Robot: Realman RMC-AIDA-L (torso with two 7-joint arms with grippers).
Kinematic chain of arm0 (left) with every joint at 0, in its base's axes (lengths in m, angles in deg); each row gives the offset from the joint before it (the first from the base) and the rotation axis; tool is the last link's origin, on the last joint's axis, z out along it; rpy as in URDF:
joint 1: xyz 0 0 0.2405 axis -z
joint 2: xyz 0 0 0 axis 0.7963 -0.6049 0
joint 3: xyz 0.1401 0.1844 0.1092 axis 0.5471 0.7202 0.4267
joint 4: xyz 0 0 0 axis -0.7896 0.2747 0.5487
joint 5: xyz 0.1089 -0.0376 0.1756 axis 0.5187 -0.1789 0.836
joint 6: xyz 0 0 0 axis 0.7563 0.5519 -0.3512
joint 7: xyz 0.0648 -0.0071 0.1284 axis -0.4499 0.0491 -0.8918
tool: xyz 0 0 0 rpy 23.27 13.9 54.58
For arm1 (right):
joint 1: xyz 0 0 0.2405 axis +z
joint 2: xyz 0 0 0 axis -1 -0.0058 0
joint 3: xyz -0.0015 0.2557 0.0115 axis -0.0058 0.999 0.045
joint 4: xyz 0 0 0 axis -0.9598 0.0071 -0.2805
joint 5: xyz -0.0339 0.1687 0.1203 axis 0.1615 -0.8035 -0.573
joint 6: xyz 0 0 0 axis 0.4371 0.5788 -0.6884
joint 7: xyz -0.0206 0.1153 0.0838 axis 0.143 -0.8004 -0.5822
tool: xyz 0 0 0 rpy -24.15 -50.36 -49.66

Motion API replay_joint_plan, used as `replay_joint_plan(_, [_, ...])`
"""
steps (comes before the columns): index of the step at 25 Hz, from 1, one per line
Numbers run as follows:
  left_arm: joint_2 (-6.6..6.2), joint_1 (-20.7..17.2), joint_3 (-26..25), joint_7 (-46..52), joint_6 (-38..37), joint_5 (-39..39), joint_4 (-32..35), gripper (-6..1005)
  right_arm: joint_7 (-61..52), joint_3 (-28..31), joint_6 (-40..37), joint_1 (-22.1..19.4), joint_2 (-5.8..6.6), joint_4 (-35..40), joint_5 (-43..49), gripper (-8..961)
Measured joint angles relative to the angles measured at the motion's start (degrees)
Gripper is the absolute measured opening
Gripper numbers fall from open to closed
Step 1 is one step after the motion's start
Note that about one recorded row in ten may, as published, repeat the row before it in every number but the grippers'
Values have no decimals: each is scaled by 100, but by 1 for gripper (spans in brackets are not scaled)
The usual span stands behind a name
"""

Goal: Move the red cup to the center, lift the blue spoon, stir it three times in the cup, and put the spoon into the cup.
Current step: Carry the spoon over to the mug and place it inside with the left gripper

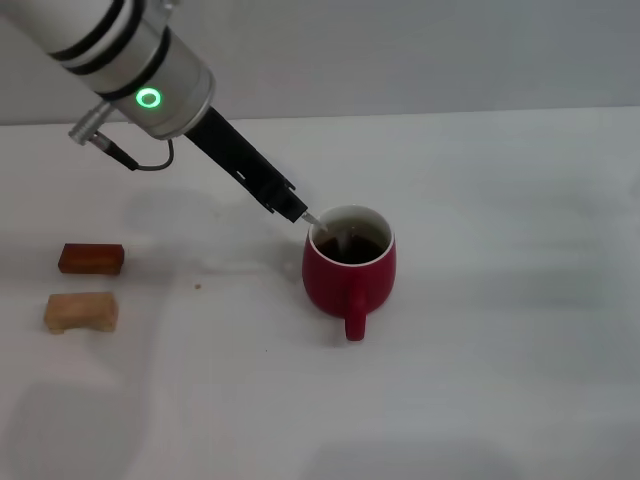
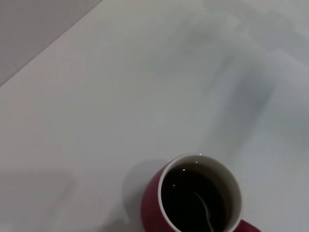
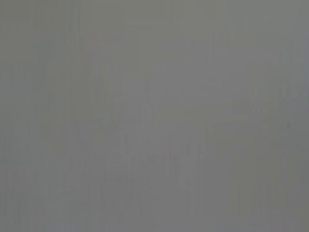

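Observation:
The red cup point(image 1: 350, 282) stands near the middle of the white table, its handle toward me and dark liquid inside. My left gripper point(image 1: 296, 211) reaches down from the upper left and ends just beside the cup's far-left rim. It is shut on the blue spoon point(image 1: 316, 221), whose pale handle slants from the fingertips over the rim into the liquid. In the left wrist view the cup point(image 2: 150, 205) is seen from above, with the spoon's point(image 2: 206, 216) thin neck and bowl under the dark liquid. My right gripper is out of view; its wrist view is plain grey.
At the left of the white table point(image 1: 500, 330) lie two small blocks, a dark brown one point(image 1: 91, 258) and a tan one point(image 1: 80, 311) nearer me. A grey wall runs behind the table's far edge.

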Motion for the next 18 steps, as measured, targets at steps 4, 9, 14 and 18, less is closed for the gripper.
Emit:
replay_joint_plan(4, [25,24,297,-2,183,103,-23,139,0,0,3,0,0,-6,0,-2])
replay_joint_plan(9, [41,50,530,-10,351,121,-85,140,0,0,4,0,0,-9,-4,-2])
replay_joint_plan(14, [79,74,718,-19,469,108,-111,140,0,6,11,4,0,-9,-18,-2])
replay_joint_plan(18, [98,77,827,-13,604,74,-173,140,0,12,16,-1,0,-13,-25,-2])
